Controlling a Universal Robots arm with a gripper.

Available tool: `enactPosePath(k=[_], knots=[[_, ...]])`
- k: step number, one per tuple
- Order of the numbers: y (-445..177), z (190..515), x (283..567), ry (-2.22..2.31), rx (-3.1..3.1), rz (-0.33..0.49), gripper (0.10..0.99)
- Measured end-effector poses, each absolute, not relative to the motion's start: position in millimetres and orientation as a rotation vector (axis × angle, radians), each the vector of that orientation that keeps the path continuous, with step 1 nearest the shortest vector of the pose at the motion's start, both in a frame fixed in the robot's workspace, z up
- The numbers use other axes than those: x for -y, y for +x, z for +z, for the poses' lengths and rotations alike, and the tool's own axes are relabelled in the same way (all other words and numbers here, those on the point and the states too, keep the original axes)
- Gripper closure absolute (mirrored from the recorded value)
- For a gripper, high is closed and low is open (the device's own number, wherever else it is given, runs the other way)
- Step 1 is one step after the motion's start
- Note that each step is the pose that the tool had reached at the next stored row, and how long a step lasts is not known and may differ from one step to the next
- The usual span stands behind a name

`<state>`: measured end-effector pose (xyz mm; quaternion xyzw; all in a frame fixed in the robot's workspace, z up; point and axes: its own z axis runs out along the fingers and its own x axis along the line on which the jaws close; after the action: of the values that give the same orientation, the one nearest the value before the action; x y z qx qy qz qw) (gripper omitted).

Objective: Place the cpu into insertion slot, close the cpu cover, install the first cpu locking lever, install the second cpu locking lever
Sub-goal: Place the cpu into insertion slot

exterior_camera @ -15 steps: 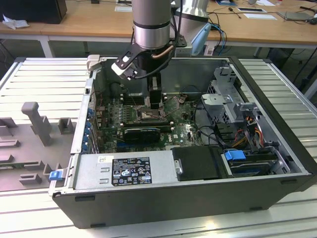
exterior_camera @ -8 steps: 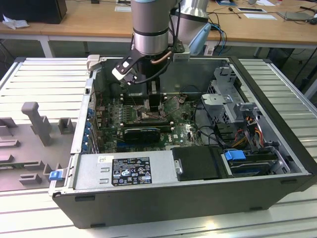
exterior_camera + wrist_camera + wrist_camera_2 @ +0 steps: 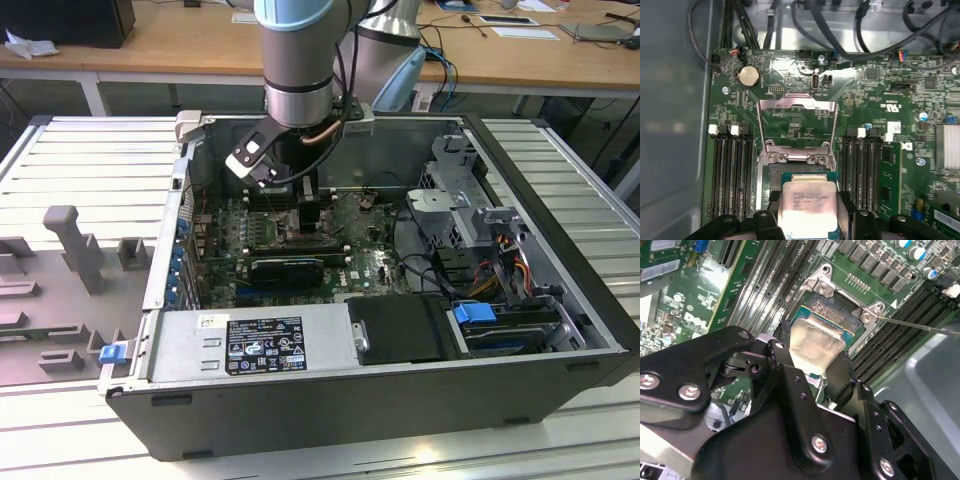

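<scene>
My gripper [image 3: 812,359] is shut on the cpu [image 3: 816,342], a pale silvery square chip pinched at two opposite edges by the black fingers [image 3: 781,354]. The cpu hangs directly over the insertion slot [image 3: 834,310], partly covering its contact field; I cannot tell whether it touches. In the first wrist view the cpu [image 3: 807,206] sits between the fingertips, gripper [image 3: 807,216], just in front of the slot [image 3: 790,172]. The cpu cover [image 3: 796,106], a silver frame plate, stands flipped open beyond the slot. A thin metal lever rod [image 3: 920,326] juts out beside the slot. In the exterior view the gripper [image 3: 305,215] reaches down inside the computer case.
Long black memory slots [image 3: 732,170] flank the socket on both sides. The open case [image 3: 560,250] holds a power supply [image 3: 250,345] at the front, a drive cage [image 3: 480,225] with cables on the exterior view's right, and a black card [image 3: 290,268] near the arm.
</scene>
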<state>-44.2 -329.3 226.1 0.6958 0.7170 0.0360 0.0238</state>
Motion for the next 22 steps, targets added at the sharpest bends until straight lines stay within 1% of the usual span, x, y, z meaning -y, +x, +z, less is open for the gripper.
enactPosePath(k=[3,22], knots=[[-44.3,217.9,326.4,2.169,-2.203,0.110,0.561],[-46.2,202.3,317.8,2.187,-2.185,0.109,0.561]])
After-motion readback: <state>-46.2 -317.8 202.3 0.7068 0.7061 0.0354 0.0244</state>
